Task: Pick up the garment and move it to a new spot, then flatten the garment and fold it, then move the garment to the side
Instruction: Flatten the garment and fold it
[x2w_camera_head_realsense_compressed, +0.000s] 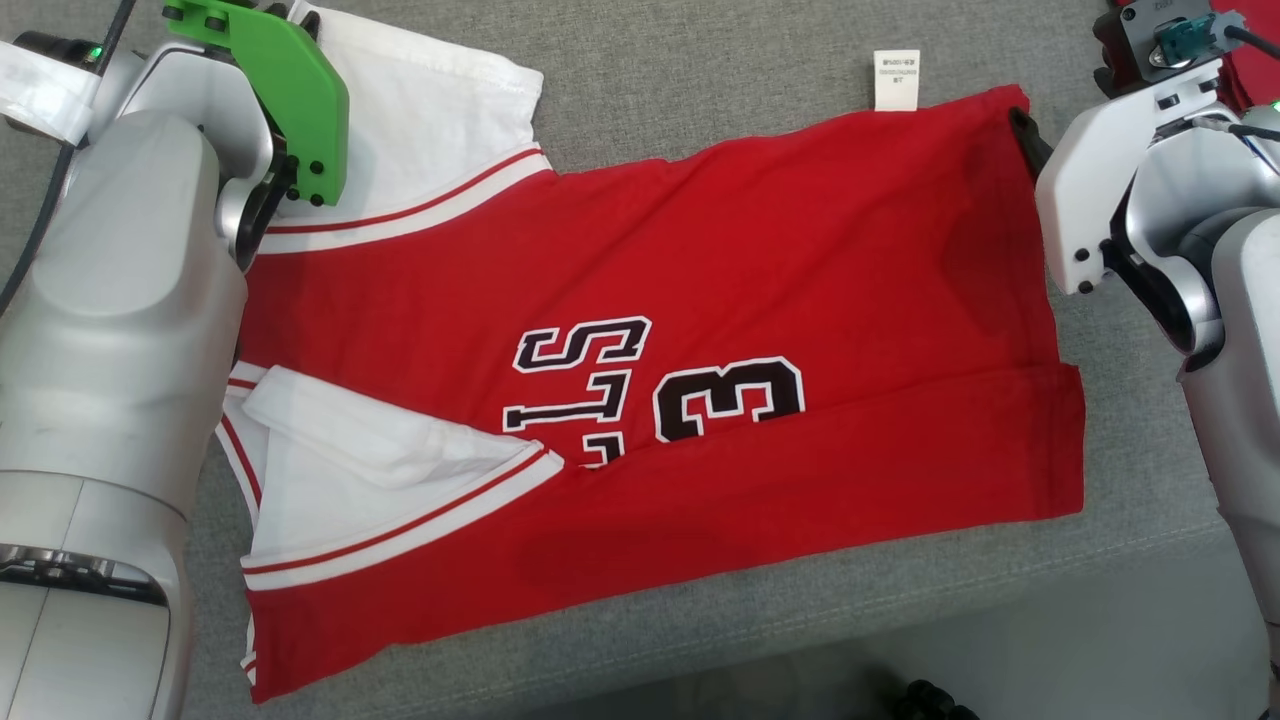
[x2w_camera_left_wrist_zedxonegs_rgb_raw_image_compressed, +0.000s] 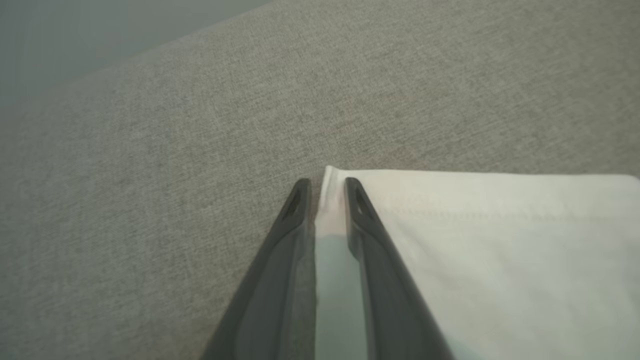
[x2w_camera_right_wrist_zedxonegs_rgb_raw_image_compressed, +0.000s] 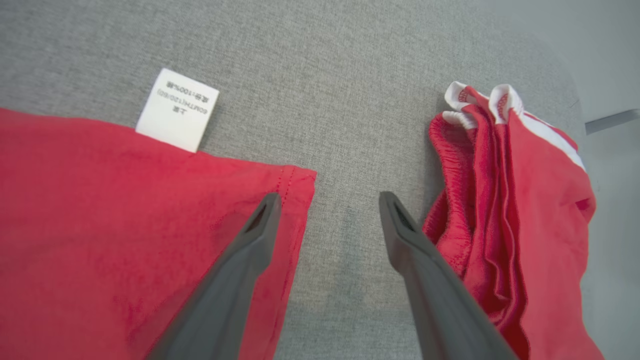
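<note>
The garment (x2w_camera_head_realsense_compressed: 700, 300) is a red jersey with white sleeves and black lettering, spread sideways on the grey cushion (x2w_camera_head_realsense_compressed: 700, 90), its near long edge folded over. In the left wrist view my left gripper (x2w_camera_left_wrist_zedxonegs_rgb_raw_image_compressed: 327, 187) is narrowed onto the corner of the far white sleeve (x2w_camera_left_wrist_zedxonegs_rgb_raw_image_compressed: 500, 240), with the cloth's edge pinched between the fingers. My right gripper (x2w_camera_right_wrist_zedxonegs_rgb_raw_image_compressed: 327, 200) stands open above the far hem corner (x2w_camera_right_wrist_zedxonegs_rgb_raw_image_compressed: 295, 190). One of its fingers (x2w_camera_right_wrist_zedxonegs_rgb_raw_image_compressed: 250, 240) lies over the red cloth; the other is over bare cushion. In the head view a dark fingertip (x2w_camera_head_realsense_compressed: 1028, 140) shows at that corner.
A white care label (x2w_camera_right_wrist_zedxonegs_rgb_raw_image_compressed: 177, 110) sticks out of the jersey's far long edge. A second bunched red garment (x2w_camera_right_wrist_zedxonegs_rgb_raw_image_compressed: 505, 210) lies just right of my right gripper. The cushion's front edge (x2w_camera_head_realsense_compressed: 1000, 590) runs along the lower right, with floor beyond.
</note>
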